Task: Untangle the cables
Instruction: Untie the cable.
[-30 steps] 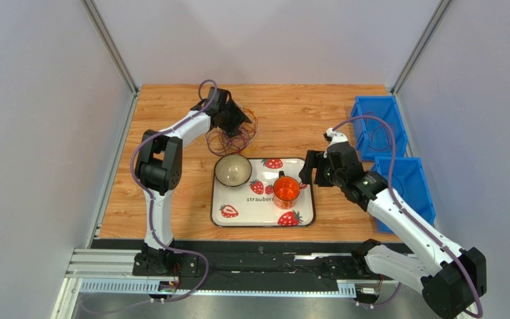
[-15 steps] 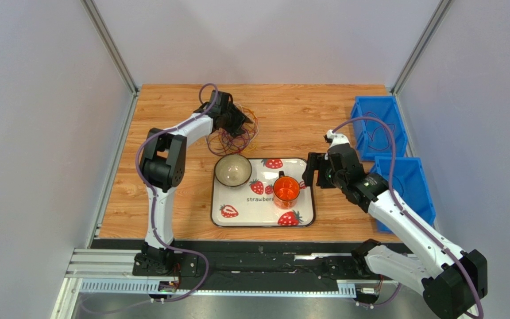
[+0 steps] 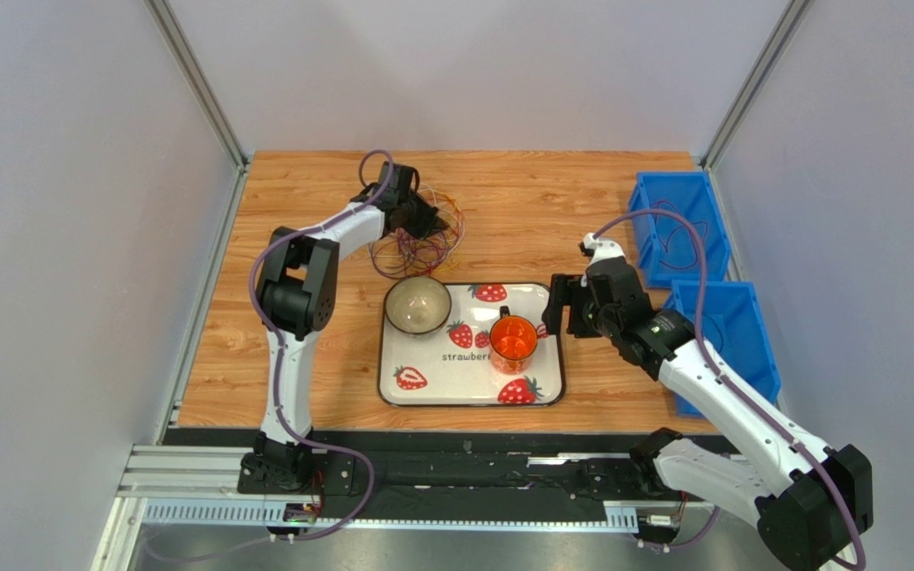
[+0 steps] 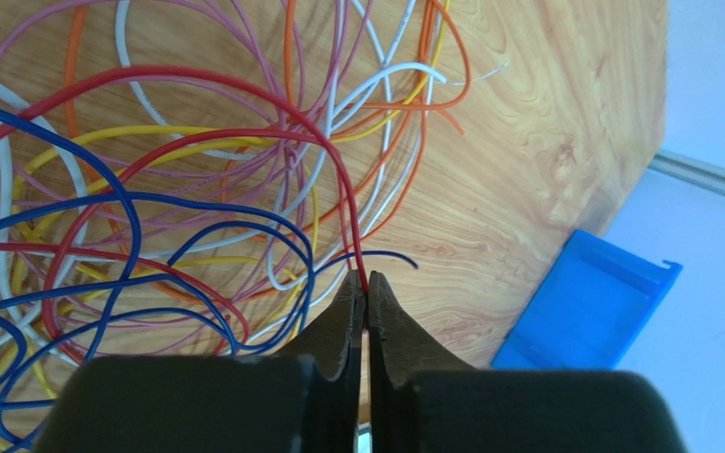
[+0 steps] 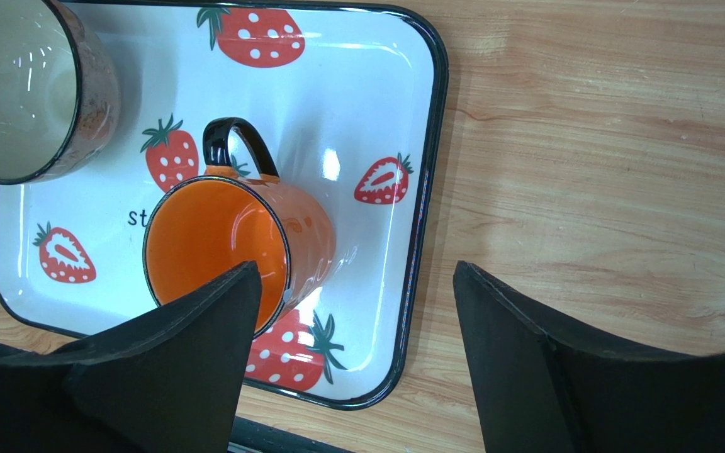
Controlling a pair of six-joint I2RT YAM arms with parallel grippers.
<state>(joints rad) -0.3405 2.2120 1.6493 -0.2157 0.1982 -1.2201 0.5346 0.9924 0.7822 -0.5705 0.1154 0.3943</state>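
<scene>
The cables lie as a tangle of thin loops on the wooden table behind the tray. Up close the cables show red, blue, pink, orange, yellow and white strands crossing each other. My left gripper is shut on a red cable, pinched at the fingertips; in the top view the left gripper is over the tangle's back part. My right gripper is open over the tray's right rim, holding nothing; from above the right gripper hovers beside the tray.
A strawberry-print tray holds a beige bowl and an orange mug. Two blue bins stand at the table's right edge, one holding a cable loop. A blue bin corner shows beyond the left fingers.
The left gripper has shut on the red cable at the tangle, after reaching slightly further in. The right arm has hardly moved.
</scene>
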